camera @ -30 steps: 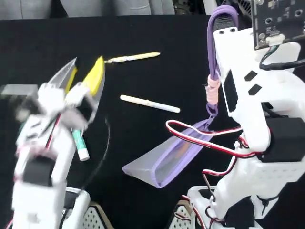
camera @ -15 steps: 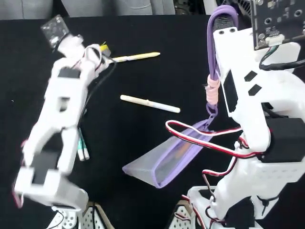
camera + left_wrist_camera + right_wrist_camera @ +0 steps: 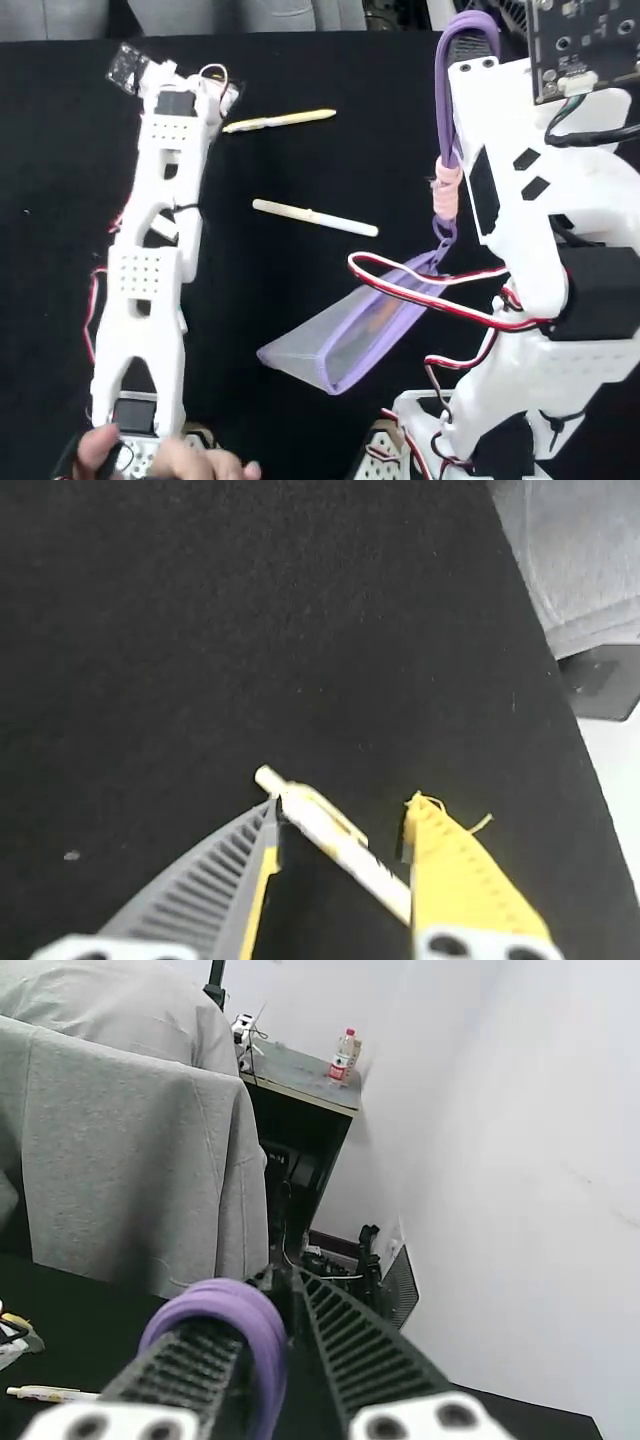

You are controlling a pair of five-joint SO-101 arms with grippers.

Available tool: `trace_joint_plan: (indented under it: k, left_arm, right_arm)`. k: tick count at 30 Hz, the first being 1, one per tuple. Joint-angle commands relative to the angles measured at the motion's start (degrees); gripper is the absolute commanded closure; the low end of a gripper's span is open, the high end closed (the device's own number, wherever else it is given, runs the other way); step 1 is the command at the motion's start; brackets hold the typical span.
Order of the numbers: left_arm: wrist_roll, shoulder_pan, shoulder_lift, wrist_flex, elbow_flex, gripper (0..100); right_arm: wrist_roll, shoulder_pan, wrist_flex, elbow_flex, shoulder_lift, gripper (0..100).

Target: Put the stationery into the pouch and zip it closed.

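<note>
A cream-yellow pen lies at the far side of the black table, and a white pen lies mid-table. My left arm stretches out to the far left. Its gripper stands open over the yellow pen's near end. In the left wrist view that pen runs between the open fingers of the left gripper, close to the grey one. The translucent purple pouch hangs tilted with its mouth open, held up by its purple strap. My right gripper is shut on that strap, high above the table.
The right arm's white body and its red wires crowd the right side, just over the pouch. The table's far edge runs well beyond the yellow pen. Open black surface lies between the two pens and the pouch.
The left arm has swung from the near left out to the far left, bringing its open gripper down around the yellow pen's end. The right arm and pouch have not moved.
</note>
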Motion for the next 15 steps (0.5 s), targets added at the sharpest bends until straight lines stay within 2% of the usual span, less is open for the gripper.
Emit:
trace_joint_plan:
  k: [1, 4, 11, 15]
  left_arm:
    - [4.0, -0.4, 12.0, 0.4, -20.1, 79]
    - [4.5, -0.3, 19.6, 0.4, -28.0, 79]
    - [4.5, 0.5, 22.4, -1.1, -26.3, 79]
    - [4.3, 1.1, 22.2, 3.3, -26.9, 79]
  right_arm:
    - [0.2, 1.0, 0.3, -2.2, -0.1, 98.7]
    - [0.2, 1.0, 0.3, -2.2, -0.1, 98.7]
    - [0.3, 1.0, 0.3, -2.2, -0.1, 98.7]
    - [0.4, 1.0, 0.3, -2.2, -0.1, 98.7]
